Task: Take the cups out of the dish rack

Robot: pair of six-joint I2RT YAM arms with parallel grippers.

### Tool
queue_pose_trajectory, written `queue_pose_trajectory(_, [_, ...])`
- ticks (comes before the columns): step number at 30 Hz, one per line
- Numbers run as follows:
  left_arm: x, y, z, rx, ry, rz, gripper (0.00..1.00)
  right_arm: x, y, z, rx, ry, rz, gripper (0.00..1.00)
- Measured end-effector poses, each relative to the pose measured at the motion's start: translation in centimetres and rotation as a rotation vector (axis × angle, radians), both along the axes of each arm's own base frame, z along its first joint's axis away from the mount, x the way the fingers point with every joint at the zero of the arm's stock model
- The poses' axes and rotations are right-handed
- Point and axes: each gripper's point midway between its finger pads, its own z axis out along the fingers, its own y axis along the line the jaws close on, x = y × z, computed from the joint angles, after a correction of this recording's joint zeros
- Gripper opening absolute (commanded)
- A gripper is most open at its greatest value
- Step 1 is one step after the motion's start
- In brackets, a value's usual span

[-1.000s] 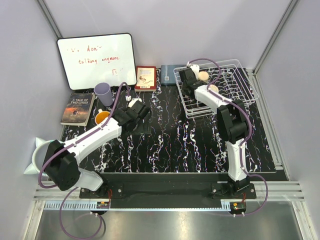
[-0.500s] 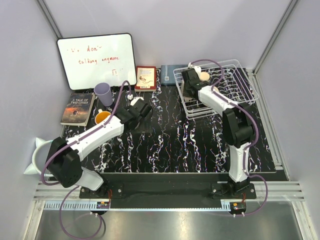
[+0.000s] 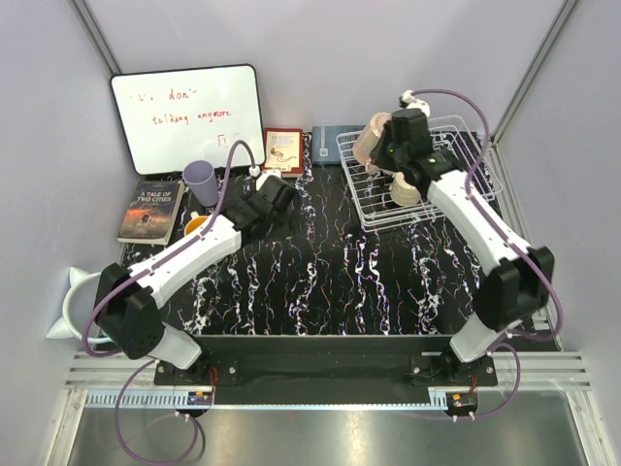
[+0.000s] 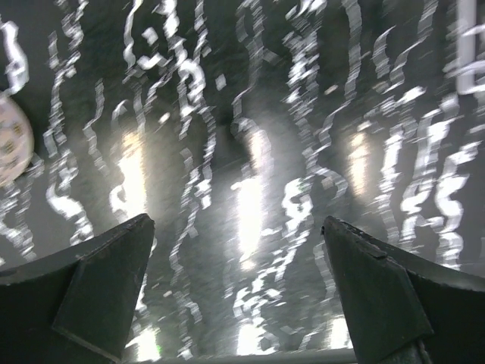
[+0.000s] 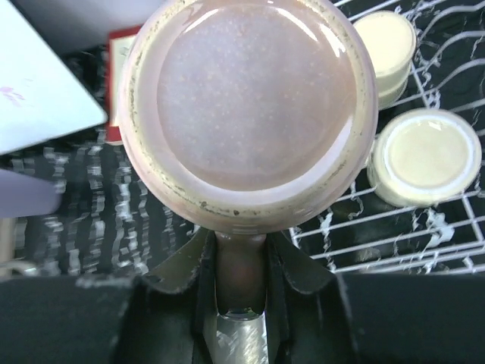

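R gripper [image 5: 241,262], clamped on pink cup's handle, has lifted it out of rack [image 3: 473,160], upper right of top view. 2 cream cups [image 5: 424,155] still inside. L gripper [image 3: 277,194] fingers apart, empty.

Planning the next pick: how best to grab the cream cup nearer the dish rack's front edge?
Probably across its side wall, straight down from above: the cream cup stands on the dish rack's wires with a round face up, and the rack's raised sides would block a level approach.

Pink cup [image 3: 370,143] raised by dish rack [image 3: 369,209]; cream cups [image 5: 424,155] inside.
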Motion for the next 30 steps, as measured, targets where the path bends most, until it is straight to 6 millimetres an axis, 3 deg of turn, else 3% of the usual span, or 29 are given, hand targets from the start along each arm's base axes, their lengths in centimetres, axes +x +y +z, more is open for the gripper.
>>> queue_pose_trajectory(4, [2.0,-1.7,1.3,-0.184,-0.042,0.019,0.97,-2.6,-2.2,2.1,0.179,-0.029,-0.003,0.0])
queue_pose_trajectory(9, [3.9,-3.4,2.9,-0.614,-0.13,0.047,0.96,-5.5,-4.8,0.4,0.436,-0.011,-0.005,0.0])
queue_pose_trajectory(12, [4.4,-5.3,4.2,-0.837,-0.147,0.006,0.96,-6.7,-3.7,-1.5,0.579,0.023,0.04,0.0])
queue_pose_trajectory(17, [4.6,-9.1,9.4,-1.159,-0.213,-0.147,0.93,-9.3,-0.7,-3.2,0.821,0.084,0.141,0.0])
queue_pose_trajectory(22, [4.3,-10.7,12.6,-1.301,-0.249,-0.258,0.87,-10.7,0.4,-1.9,0.962,0.078,0.195,0.0])
queue_pose_trajectory(30, [4.6,-13.4,15.1,-1.363,-0.263,-0.361,0.84,-11.8,1.3,2.0,1.036,0.002,0.303,0.0])
